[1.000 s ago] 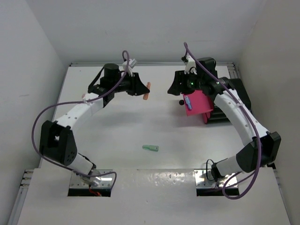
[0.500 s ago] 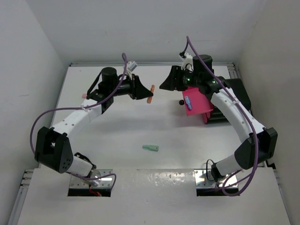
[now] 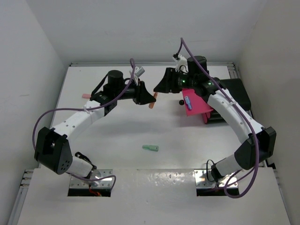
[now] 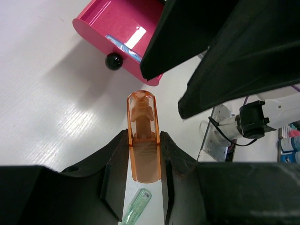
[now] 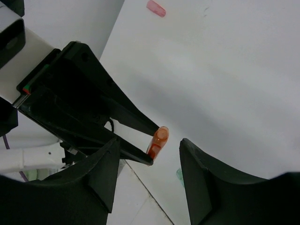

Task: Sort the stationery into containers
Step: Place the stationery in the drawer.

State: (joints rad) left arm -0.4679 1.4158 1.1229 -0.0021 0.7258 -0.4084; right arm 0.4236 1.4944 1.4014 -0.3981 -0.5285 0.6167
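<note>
Two end effectors [image 3: 151,99] [image 3: 159,89] nose to nose

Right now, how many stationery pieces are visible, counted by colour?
orange piece: 1, held in the left gripper
mint piece: 1, lying on the table
pink piece: 1, lying on the table
blue piece: 1, inside the drawer
Total: 4

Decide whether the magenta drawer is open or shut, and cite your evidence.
Open: the magenta drawer sticks out from the black box, its inside exposed from above, a blue item lying in it.
</note>
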